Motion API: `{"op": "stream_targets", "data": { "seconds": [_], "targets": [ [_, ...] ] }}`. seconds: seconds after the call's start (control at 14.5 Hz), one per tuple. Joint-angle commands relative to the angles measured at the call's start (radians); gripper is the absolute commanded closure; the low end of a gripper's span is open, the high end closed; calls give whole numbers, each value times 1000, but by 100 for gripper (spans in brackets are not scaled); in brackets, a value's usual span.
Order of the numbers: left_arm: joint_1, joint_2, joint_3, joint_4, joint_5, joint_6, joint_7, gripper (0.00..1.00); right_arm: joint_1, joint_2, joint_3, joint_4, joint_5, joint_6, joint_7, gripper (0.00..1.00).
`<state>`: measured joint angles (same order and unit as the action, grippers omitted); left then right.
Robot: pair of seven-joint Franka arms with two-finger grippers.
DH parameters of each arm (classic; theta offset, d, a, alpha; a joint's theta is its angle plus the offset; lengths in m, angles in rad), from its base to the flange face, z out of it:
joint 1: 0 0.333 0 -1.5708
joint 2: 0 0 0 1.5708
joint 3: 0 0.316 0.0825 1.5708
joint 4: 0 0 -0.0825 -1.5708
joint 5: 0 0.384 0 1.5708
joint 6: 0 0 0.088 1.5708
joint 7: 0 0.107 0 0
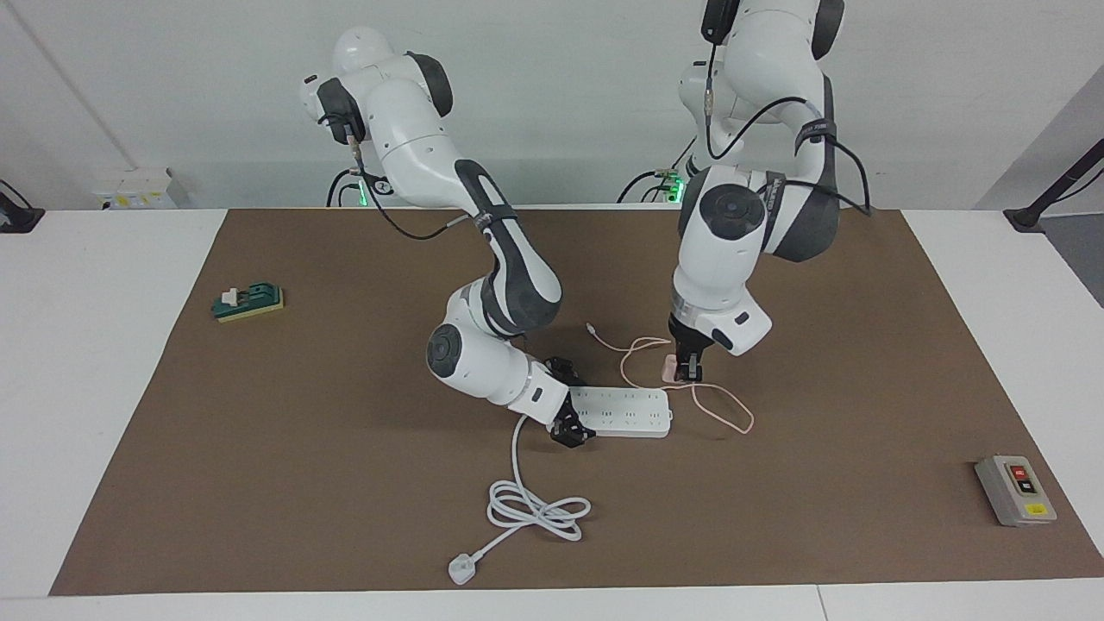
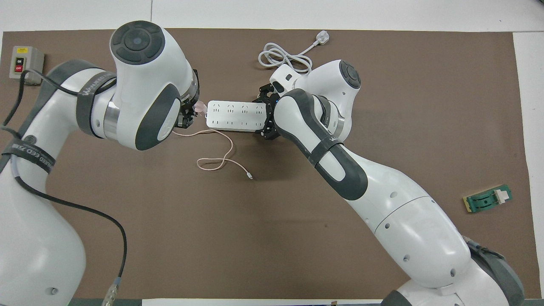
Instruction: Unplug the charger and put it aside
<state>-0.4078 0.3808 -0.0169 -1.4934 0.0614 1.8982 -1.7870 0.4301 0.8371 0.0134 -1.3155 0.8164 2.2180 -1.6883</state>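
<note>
The small pale-pink charger is off the white power strip, just beside the strip's end toward the left arm's end of the table. My left gripper is raised over the mat and shut on the charger. The charger's thin pink cable loops on the mat around it. My right gripper is shut across the strip's other end, one finger on each long side.
The strip's thick white cord lies coiled farther from the robots. A grey switch box sits toward the left arm's end. A green and yellow block sits toward the right arm's end.
</note>
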Motion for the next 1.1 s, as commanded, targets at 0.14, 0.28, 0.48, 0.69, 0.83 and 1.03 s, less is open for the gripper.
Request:
{"op": "stream_targets", "data": {
  "seconds": [0.14, 0.28, 0.48, 0.69, 0.83, 1.03],
  "targets": [
    [3, 4, -2, 4, 12, -28, 27, 100, -17, -6, 11, -22, -28, 22, -60, 0],
    [3, 1, -2, 5, 12, -47, 104, 100, -19, -6, 10, -22, -28, 22, -60, 0],
    [13, -26, 0, 2, 11, -112, 323, 100, -42, -10, 5, -18, -23, -56, -63, 0],
    [52, -65, -2, -4, 11, -152, 588, 100, -67, -38, 2, -4, -23, -83, -63, 0],
    [96, -97, -3, -7, 9, -179, 755, 100, -68, -65, -12, -4, -23, -96, -63, 0],
    [162, -151, -3, -48, -37, -180, 963, 100, -64, -101, -46, -4, -29, -121, -64, 0]
  ]
}}
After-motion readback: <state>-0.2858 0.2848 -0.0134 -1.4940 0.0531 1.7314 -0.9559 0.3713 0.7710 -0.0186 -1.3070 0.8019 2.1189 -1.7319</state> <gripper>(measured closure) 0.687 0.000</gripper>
